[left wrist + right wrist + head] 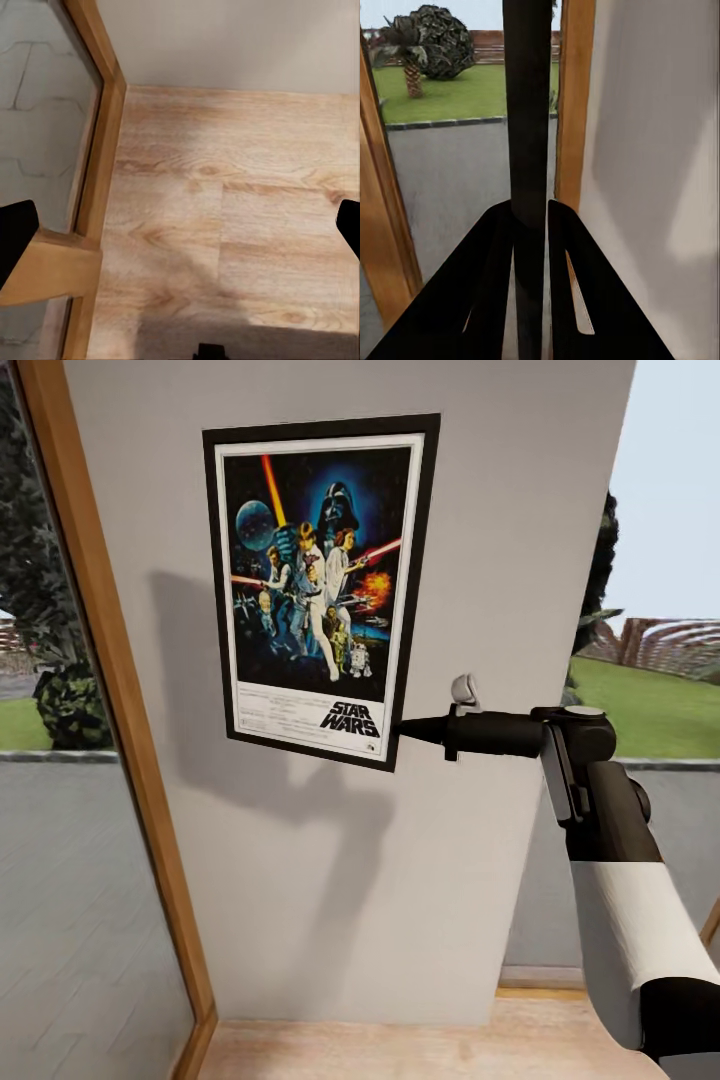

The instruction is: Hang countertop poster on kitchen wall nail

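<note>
Centre-right of the head view, the right tool [408, 729] pinches the lower right edge of the upright poster [318, 585] in front of the wall [480, 560].

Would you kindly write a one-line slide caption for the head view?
Right tool clamps the poster's lower right edge, holding it slightly tilted in front of the grey wall.

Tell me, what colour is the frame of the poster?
Black, with a white inner border around the artwork. The poster shows best in the head view.
</note>
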You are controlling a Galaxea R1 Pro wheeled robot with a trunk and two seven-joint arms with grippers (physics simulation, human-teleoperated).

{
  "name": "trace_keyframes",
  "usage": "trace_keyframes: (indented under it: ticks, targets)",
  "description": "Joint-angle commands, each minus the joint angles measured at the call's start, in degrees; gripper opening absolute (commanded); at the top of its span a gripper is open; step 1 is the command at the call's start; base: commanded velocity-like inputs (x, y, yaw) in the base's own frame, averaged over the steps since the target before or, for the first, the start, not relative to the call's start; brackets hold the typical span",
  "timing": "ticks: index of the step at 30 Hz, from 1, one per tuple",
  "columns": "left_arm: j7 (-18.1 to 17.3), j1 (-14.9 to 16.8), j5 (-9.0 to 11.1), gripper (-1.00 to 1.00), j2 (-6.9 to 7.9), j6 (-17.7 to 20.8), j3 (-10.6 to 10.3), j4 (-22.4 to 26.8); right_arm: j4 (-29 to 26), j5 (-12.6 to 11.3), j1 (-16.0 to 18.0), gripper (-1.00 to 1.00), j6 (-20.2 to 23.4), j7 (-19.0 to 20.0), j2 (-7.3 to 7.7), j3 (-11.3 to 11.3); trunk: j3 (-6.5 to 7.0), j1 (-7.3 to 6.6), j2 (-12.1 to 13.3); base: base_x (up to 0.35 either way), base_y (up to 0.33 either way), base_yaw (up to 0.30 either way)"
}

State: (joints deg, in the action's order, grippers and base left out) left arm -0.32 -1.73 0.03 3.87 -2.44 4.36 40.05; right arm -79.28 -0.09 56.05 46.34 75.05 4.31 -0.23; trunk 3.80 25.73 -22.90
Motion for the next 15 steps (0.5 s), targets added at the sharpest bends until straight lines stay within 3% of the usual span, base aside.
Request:
trace_keyframes:
  ticks: [1, 9, 15]
  targets:
    - [-0.03, -0.03, -0.01, 1.00, -0.01, -0.11, 0.04, 0.03, 0.00, -0.09, 0.02, -1.00, 0.68, 0.27, 0.00, -0.03, 0.00, 0.05, -0.02, 0.335, 0.104, 0.000]
    - [-0.03, -0.03, 0.05, 1.00, -0.01, -0.11, 0.05, 0.03, 0.00, -0.09, 0.02, -1.00, 0.68, 0.28, 0.00, -0.03, 0.00, 0.05, -0.02, 0.312, 0.099, 0.000]
    - [-0.03, -0.03, 0.05, 1.00, -0.01, -0.11, 0.12, 0.03, 0.00, -0.09, 0.03, -1.00, 0.68, 0.34, 0.00, -0.03, 0.00, 0.05, -0.02, 0.062, 0.019, 0.000]
